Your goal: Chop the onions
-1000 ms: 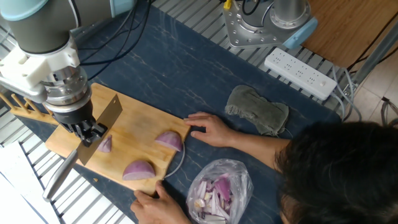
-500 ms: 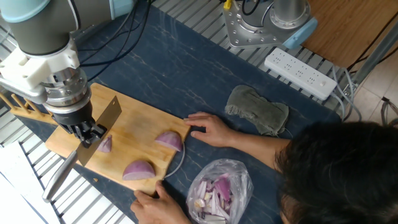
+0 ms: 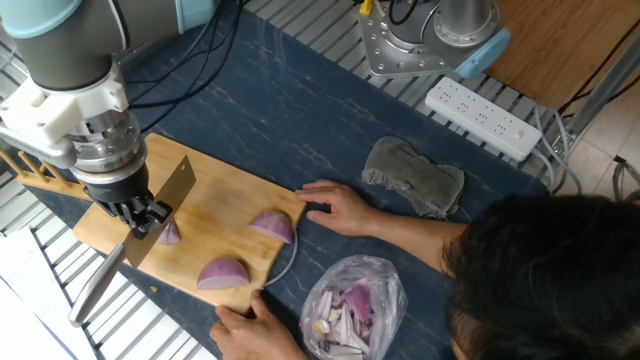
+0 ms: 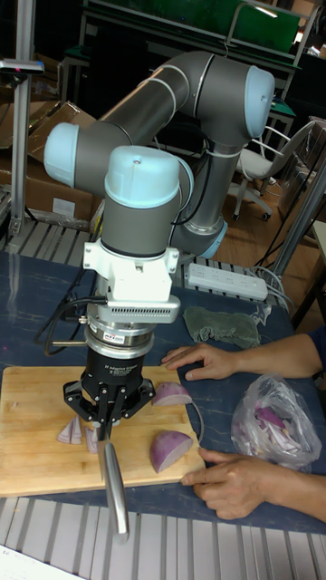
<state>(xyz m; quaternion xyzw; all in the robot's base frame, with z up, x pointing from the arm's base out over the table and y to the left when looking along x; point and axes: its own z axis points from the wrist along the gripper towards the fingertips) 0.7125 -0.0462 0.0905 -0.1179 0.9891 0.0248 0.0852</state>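
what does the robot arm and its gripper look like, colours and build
The arm is grey tubing with pale blue caps at its joints. At the wrist sits a white boxy block, then a ribbed silver ring with a small label, then the black gripper. Black cables loop off the wrist's side. The arm's grey and pale blue base stands on a silver plate.

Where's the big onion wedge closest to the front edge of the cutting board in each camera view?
Fixed view: the onion wedge lies low and left of centre, near the board's lower edge, just above the person's hand there.
Tall fixed view: the same wedge lies right of centre on the board, right of the knife handle.
Shared landmark: the clear bag of onion scraps, off the board on the person's side.
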